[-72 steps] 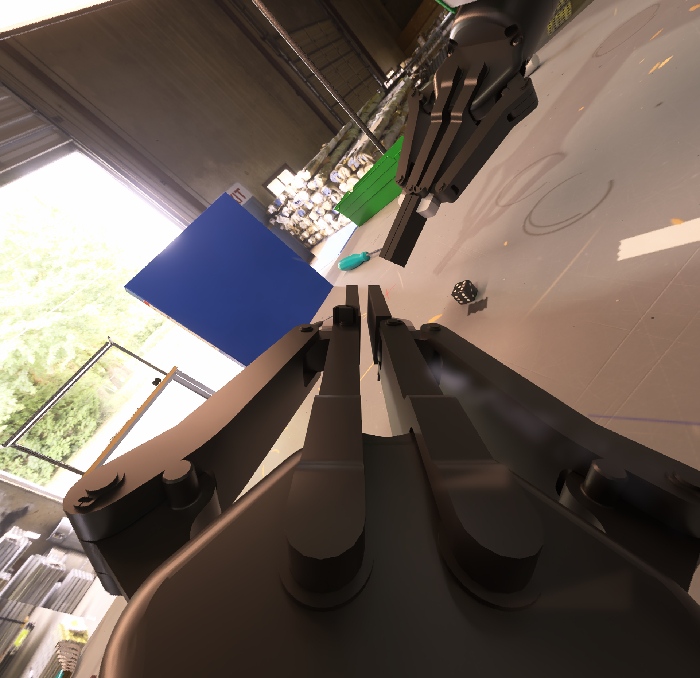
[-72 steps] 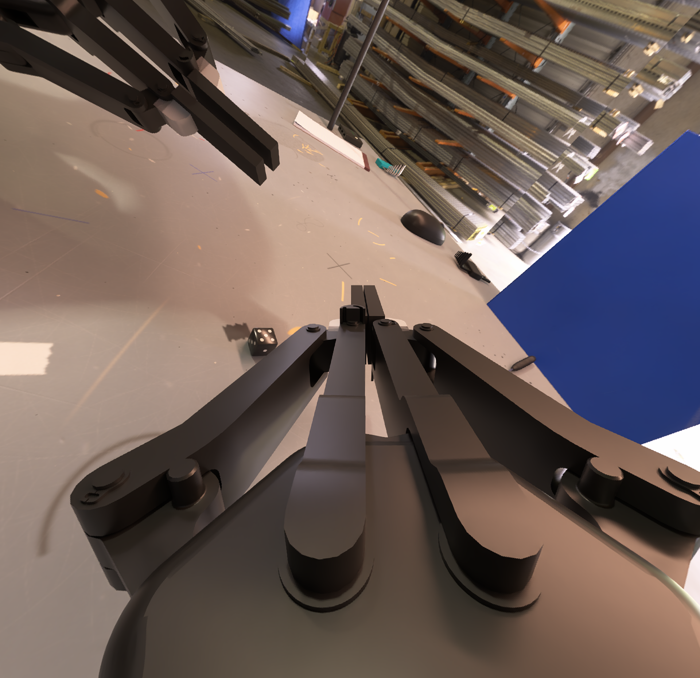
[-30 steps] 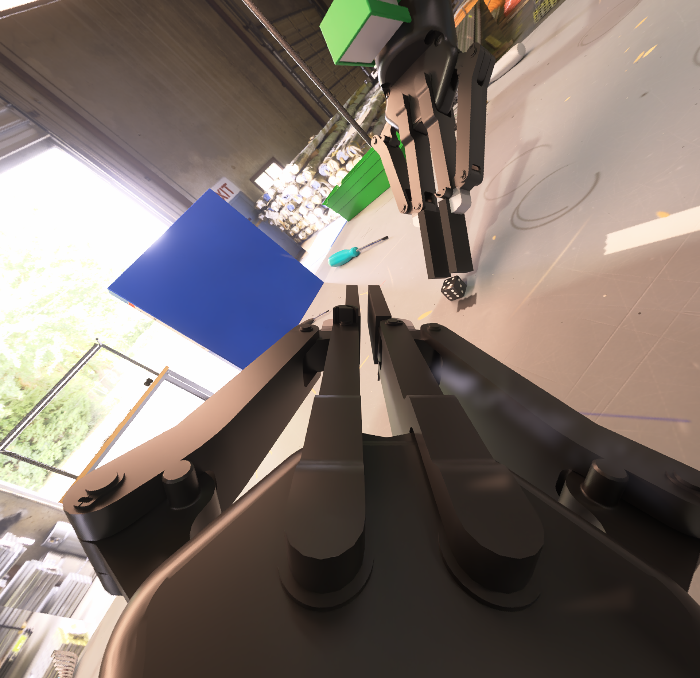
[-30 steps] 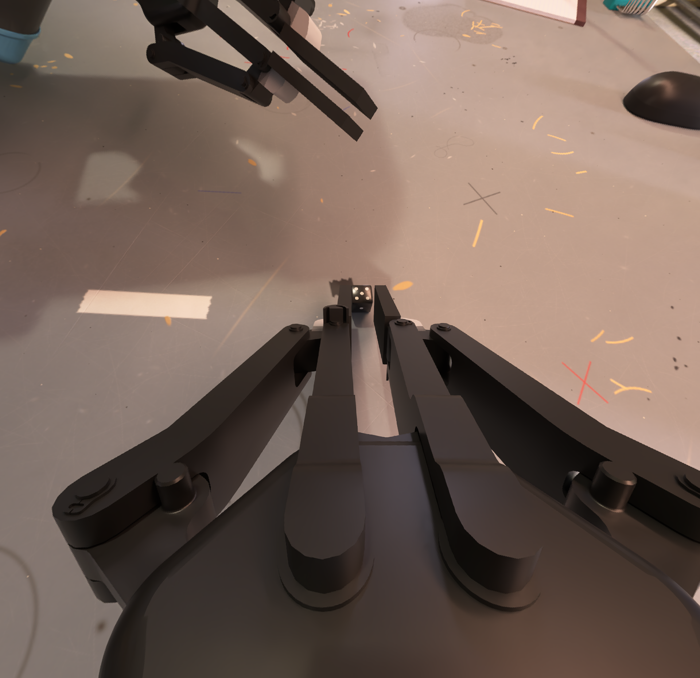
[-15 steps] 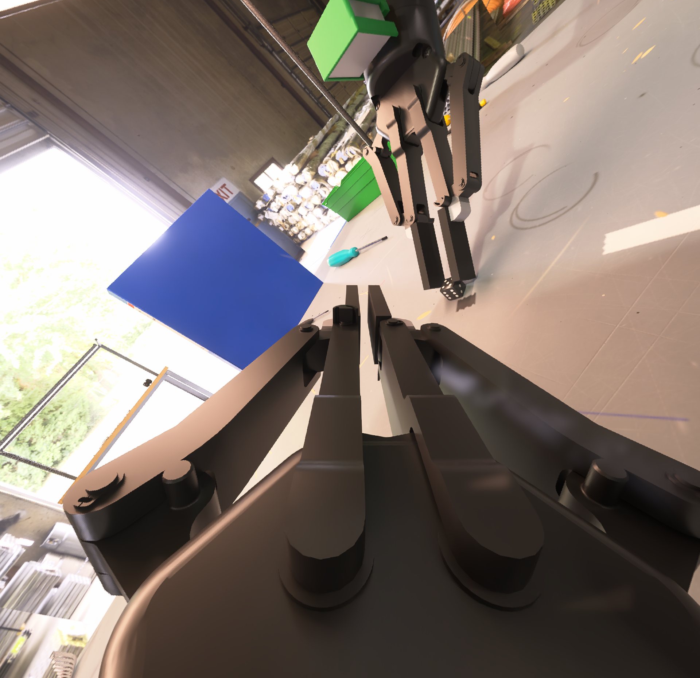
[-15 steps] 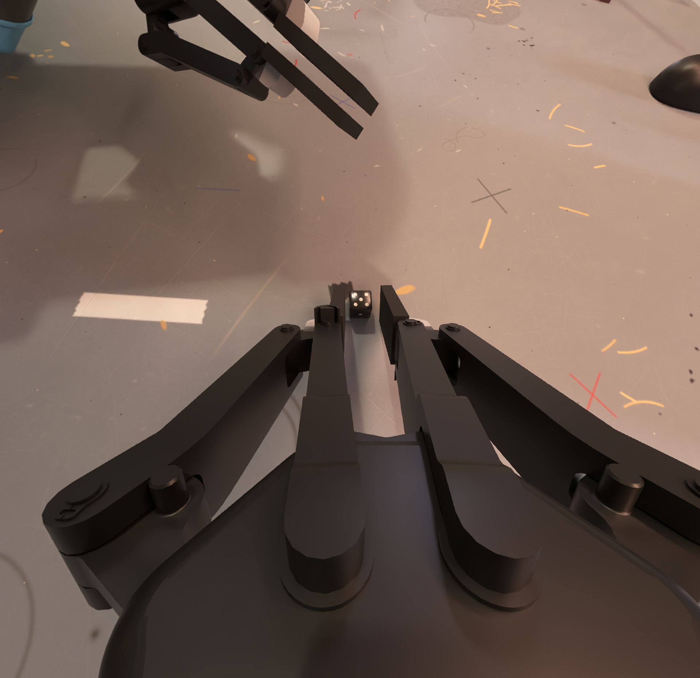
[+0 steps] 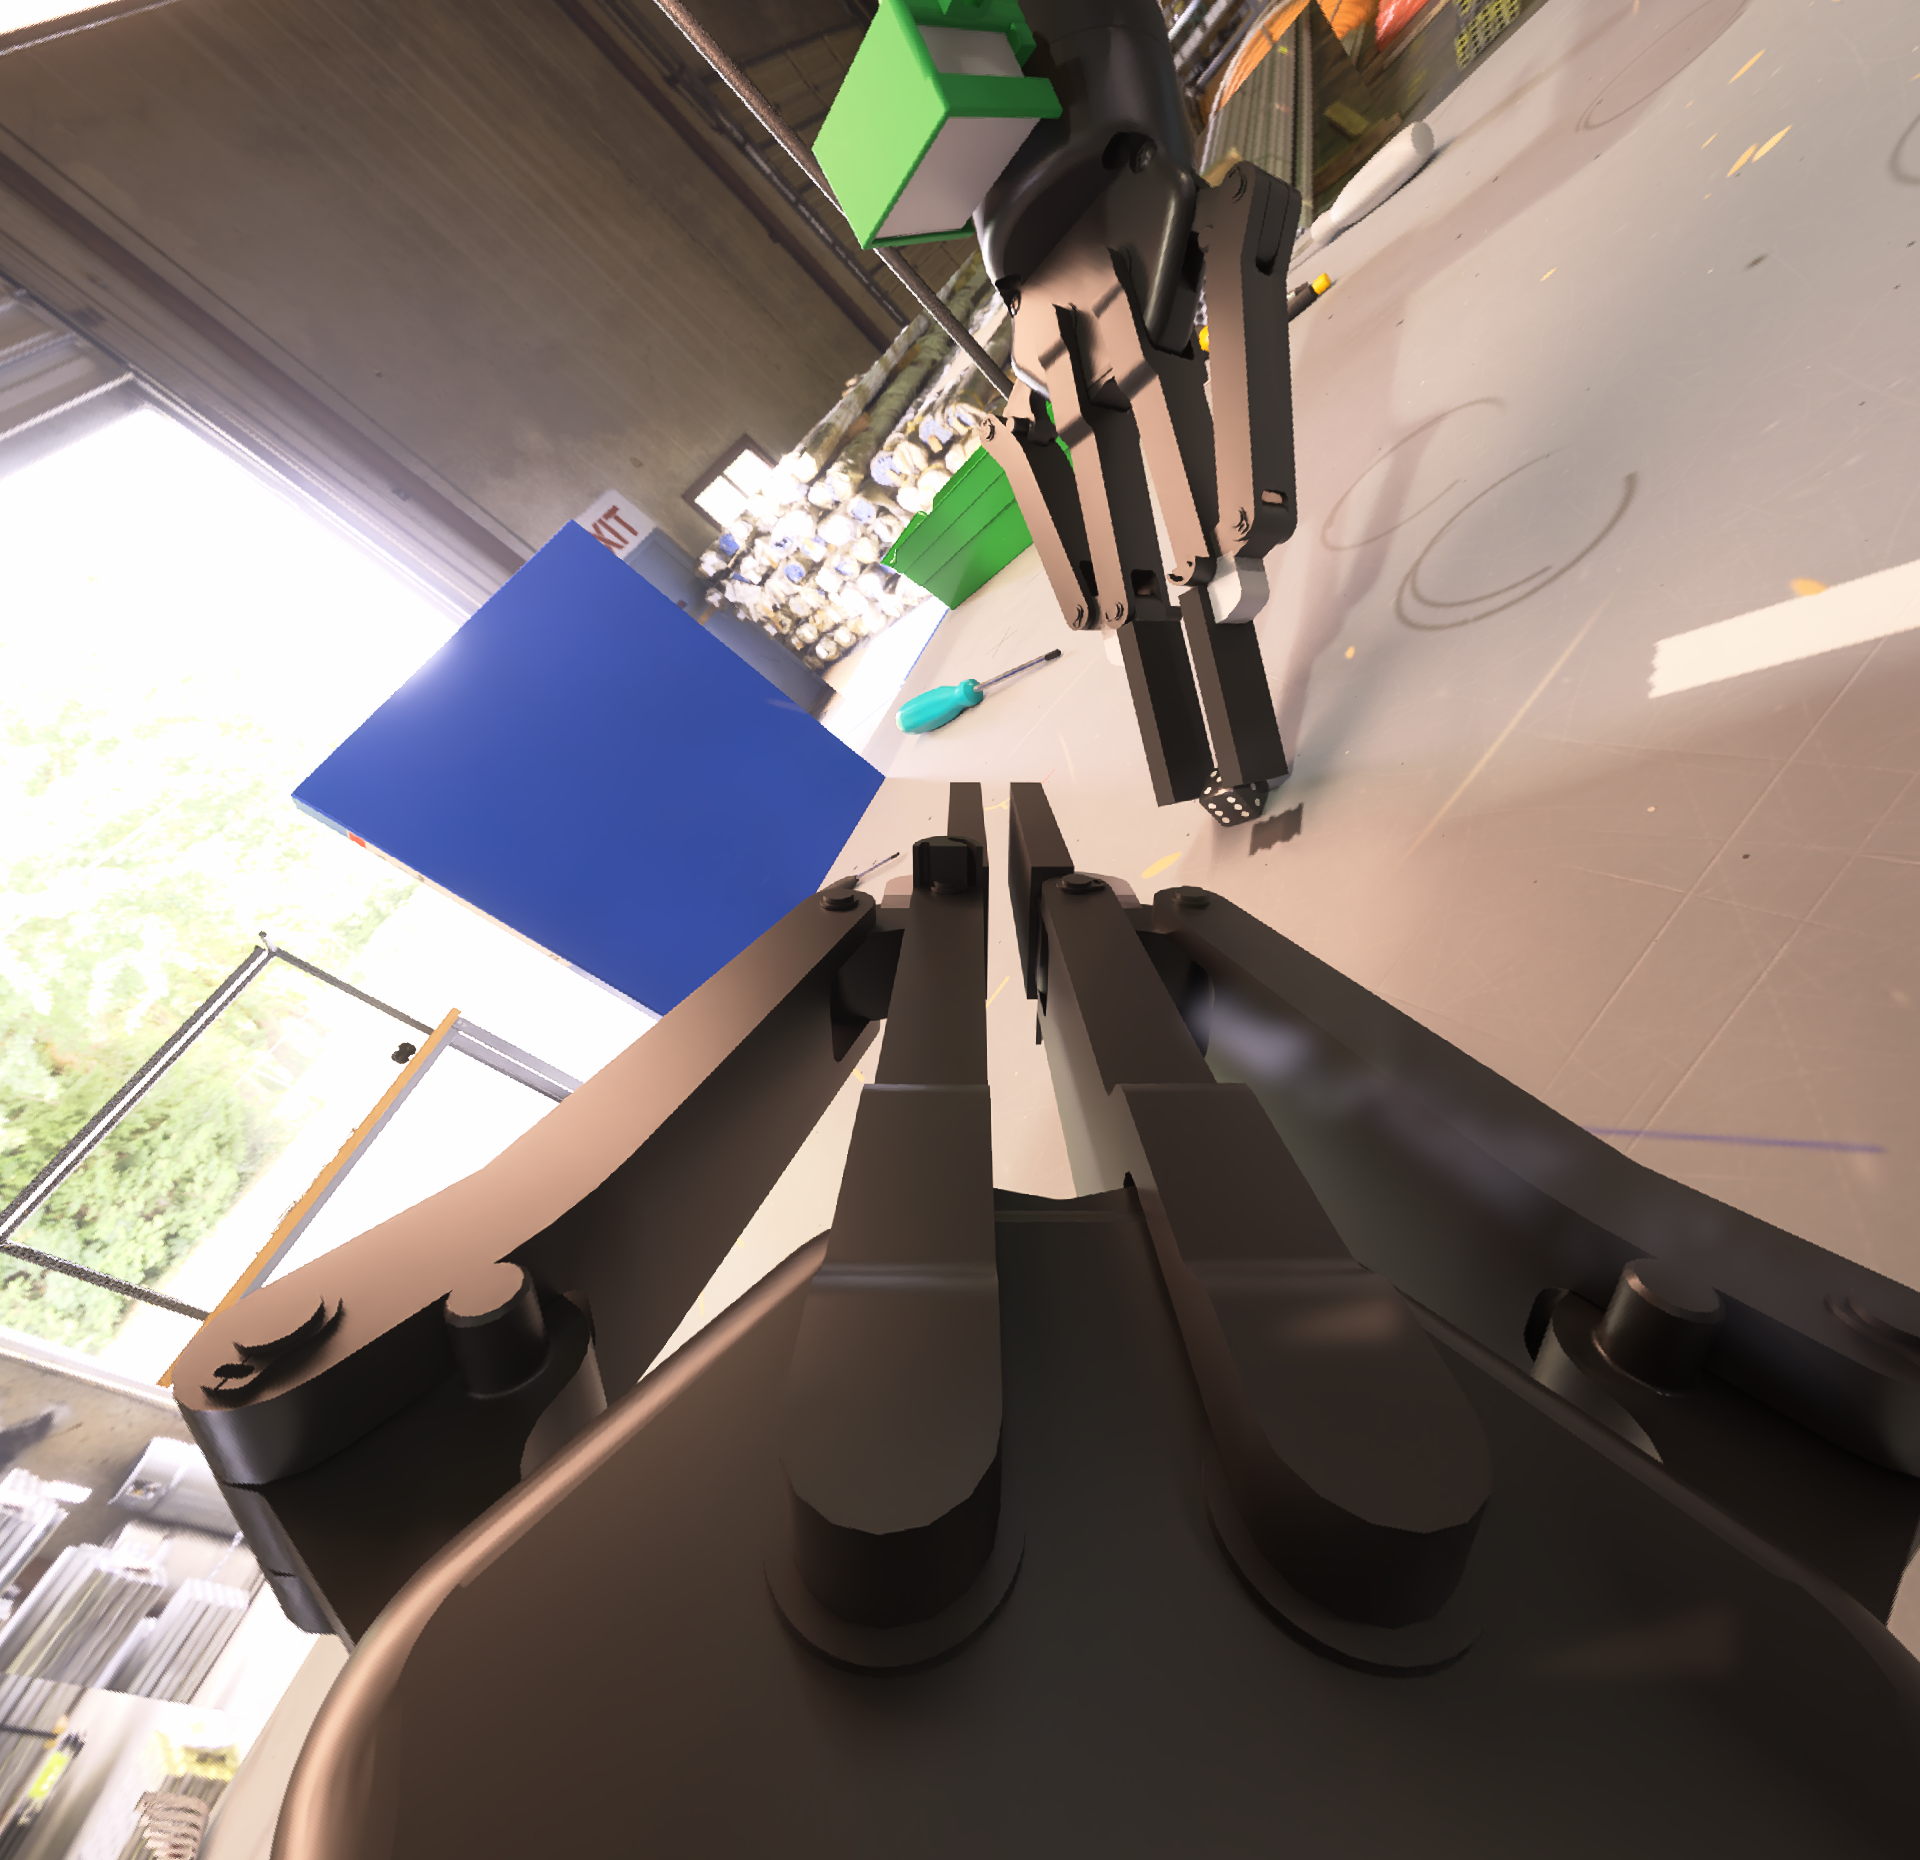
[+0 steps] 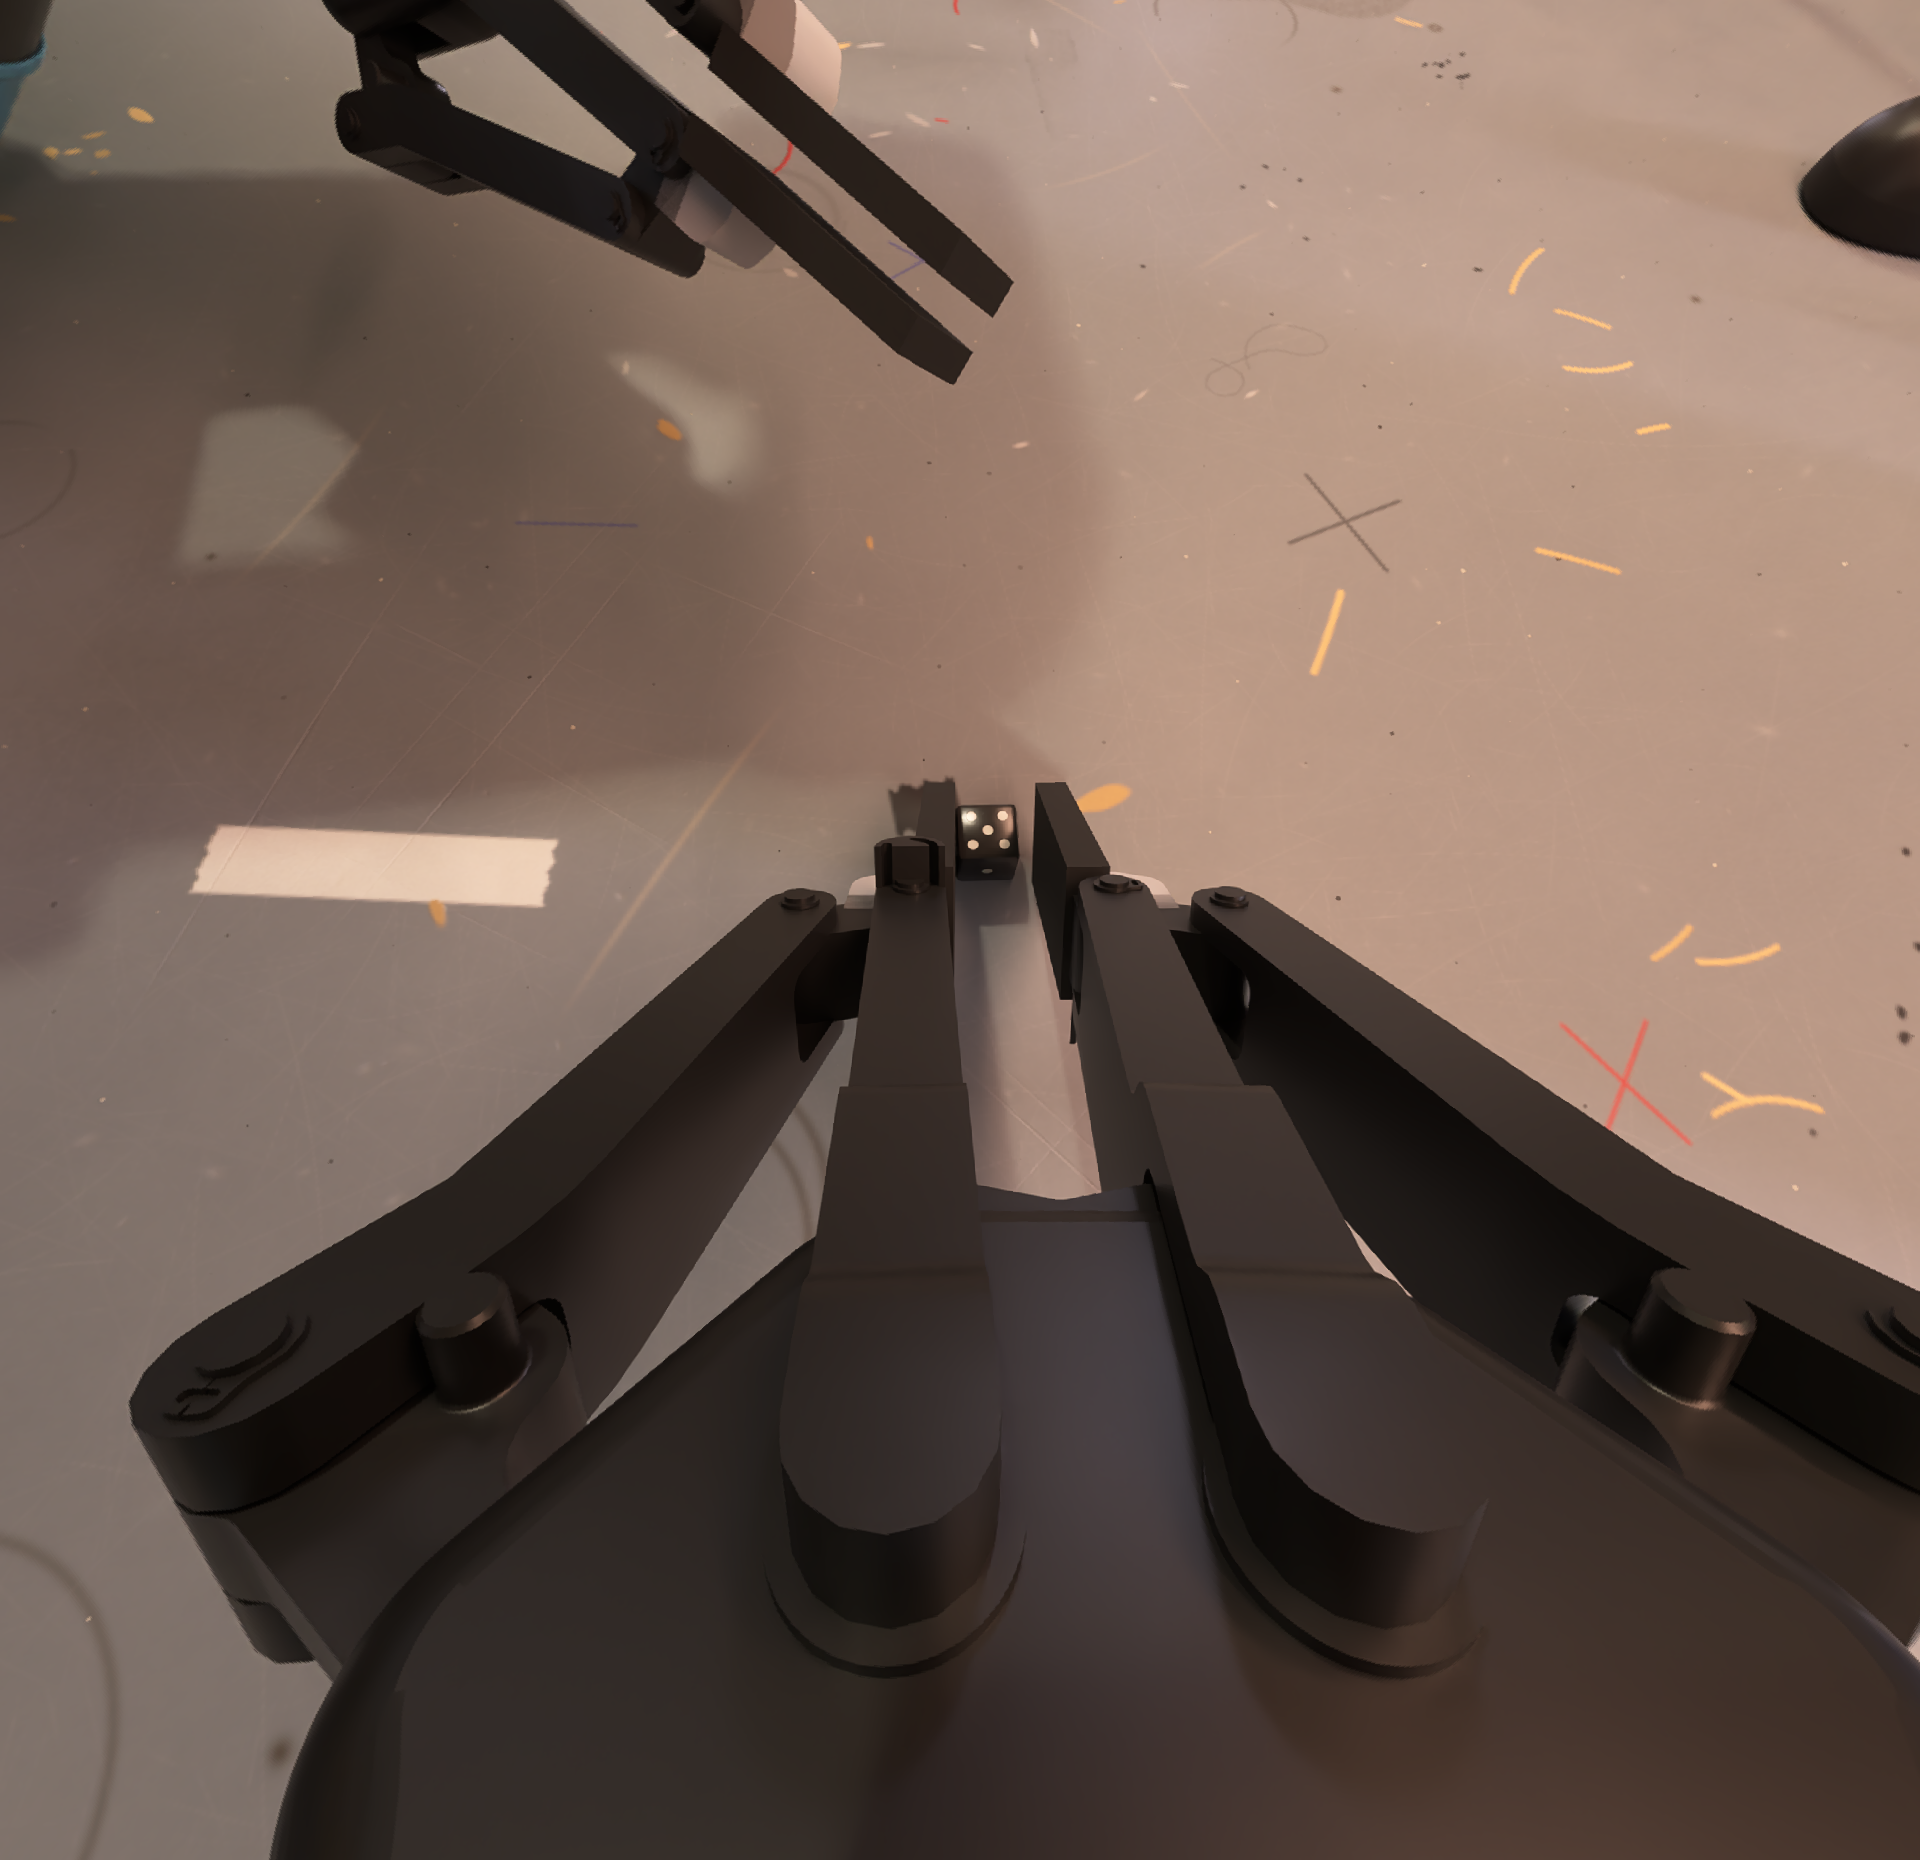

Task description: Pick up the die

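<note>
The die (image 8: 985, 842) is a small black cube with white pips, resting on the grey table. My right gripper (image 8: 994, 800) is lowered over it, fingertips near the surface, jaws narrowly open with the die between them. The left finger is at the die's side and a thin gap shows at the right finger (image 8: 1060, 844). In the left wrist view the right gripper (image 7: 1218, 776) stands nearly upright over the die (image 7: 1233, 802). My left gripper (image 7: 995, 802) is shut and empty, held above the table short of the die. It also shows in the right wrist view (image 8: 966, 330).
A teal-handled screwdriver (image 7: 940, 704) and a green bin (image 7: 956, 543) lie beyond the die, next to a large blue panel (image 7: 582, 761). A white tape strip (image 8: 374, 865) is on the table left of the right gripper. A black domed object (image 8: 1870, 189) sits far right.
The right gripper swung over the die, opened a little and came down around it. Its jaws have since narrowed slightly. The left gripper has hardly moved.
</note>
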Controlling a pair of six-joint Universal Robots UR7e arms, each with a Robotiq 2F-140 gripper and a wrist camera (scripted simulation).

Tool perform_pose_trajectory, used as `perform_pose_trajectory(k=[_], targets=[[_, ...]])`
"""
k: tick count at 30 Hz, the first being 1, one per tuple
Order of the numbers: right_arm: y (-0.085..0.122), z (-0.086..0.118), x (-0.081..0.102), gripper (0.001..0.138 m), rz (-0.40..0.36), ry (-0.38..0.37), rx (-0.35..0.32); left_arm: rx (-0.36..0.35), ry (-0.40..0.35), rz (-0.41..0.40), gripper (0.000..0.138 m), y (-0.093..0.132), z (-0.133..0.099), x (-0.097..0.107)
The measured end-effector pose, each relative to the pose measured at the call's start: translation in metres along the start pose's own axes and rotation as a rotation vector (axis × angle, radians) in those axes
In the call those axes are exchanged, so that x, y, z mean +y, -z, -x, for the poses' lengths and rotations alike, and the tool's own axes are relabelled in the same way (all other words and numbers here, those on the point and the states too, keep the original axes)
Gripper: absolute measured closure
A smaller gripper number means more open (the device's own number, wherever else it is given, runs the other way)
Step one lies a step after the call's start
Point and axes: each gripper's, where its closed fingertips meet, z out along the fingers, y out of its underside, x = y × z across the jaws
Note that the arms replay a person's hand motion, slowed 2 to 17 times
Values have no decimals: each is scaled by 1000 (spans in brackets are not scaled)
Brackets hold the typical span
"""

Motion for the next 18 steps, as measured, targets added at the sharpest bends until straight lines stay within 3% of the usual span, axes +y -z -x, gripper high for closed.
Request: perform_pose_trajectory(k=[18], targets=[[-2,2,-1,123,66,0,-35,0,-12,6,131,0,-2,1]])
